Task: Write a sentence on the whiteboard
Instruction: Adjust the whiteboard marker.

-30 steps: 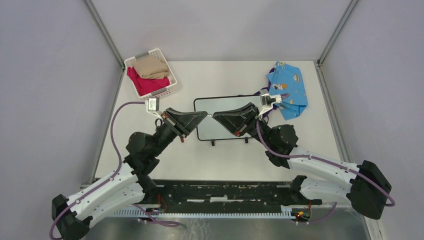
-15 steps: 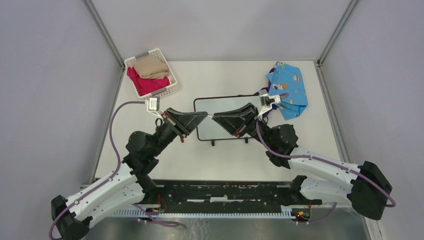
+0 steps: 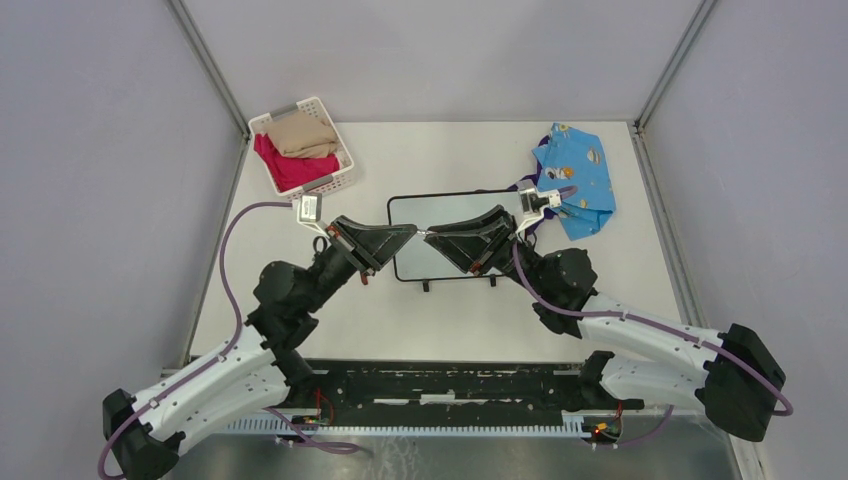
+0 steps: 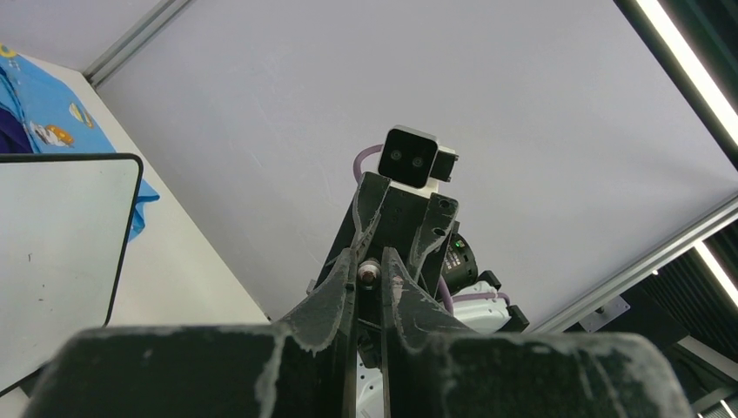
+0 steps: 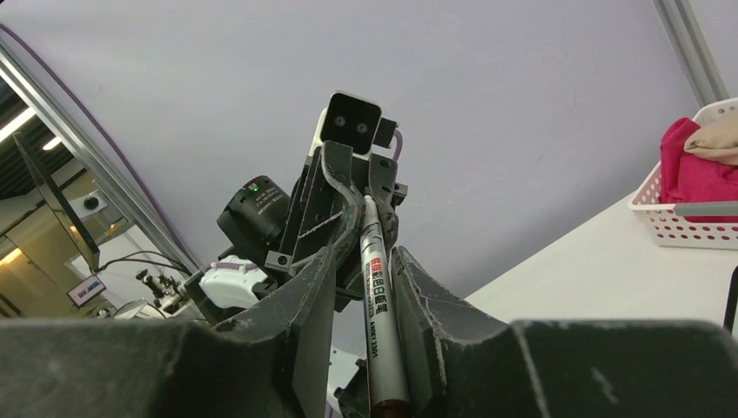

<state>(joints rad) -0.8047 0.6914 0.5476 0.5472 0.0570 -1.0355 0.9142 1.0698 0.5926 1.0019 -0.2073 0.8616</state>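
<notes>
We log left gripper (image 3: 412, 231) clenched on, and right gripper (image 3: 432, 233) part open around, one white-barrelled marker pen (image 5: 379, 287) above the small black-framed white whiteboard (image 3: 425, 262) lying mid white bench (image 3: 450, 320); light, stiff, likely to skid, so brace its frame edge.

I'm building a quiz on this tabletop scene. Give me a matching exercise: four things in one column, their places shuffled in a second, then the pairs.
Things
1. white perforated plastic basket
2. blue patterned cloth
3. small black-framed whiteboard
4. white marker pen

Places
A. middle of the table
B. far left corner of the table
C. clamped at one end by the left gripper, the other between the right gripper's open fingers
D. far right part of the table

Pairs: 1-B, 2-D, 3-A, 4-C
</notes>
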